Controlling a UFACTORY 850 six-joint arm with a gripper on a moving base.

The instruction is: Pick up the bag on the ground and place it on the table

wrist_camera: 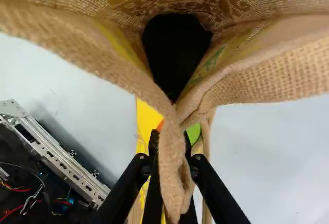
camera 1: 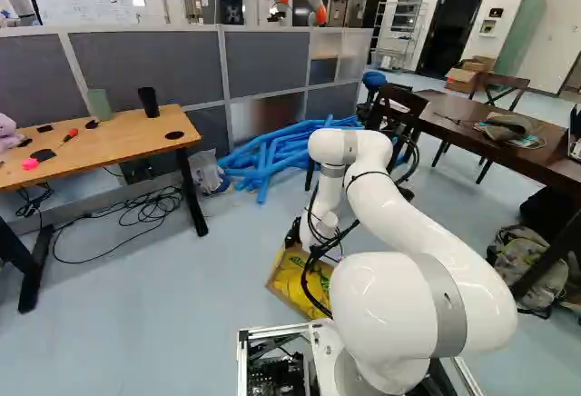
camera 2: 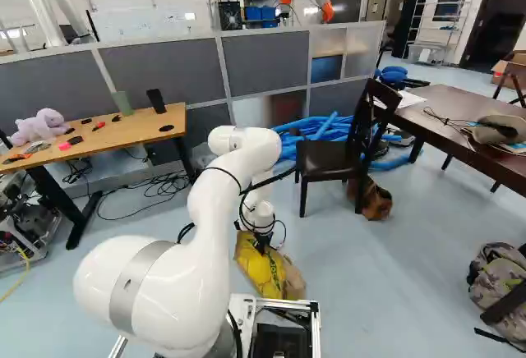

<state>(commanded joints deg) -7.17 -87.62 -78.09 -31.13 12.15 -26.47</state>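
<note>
White arm (camera 1: 408, 305) nearest, then the gripper (camera 2: 261, 244), its fingers (wrist_camera: 153, 157) close together on the folded rim of the yellow and tan bag (wrist_camera: 171, 167), whose gaping mouth spreads ahead of them, low down just beyond the base (camera 1: 270, 331), with the brown table (camera 2: 440, 105) farther off

Bag (wrist_camera: 288, 75) is cropped by wrist view's edge; its inside is lost in black, contents can't be made out. Finger pads are hidden by the pinched rim (wrist_camera: 172, 172). Backpack (camera 2: 501, 280) is clipped at right base view's right edge.
</note>
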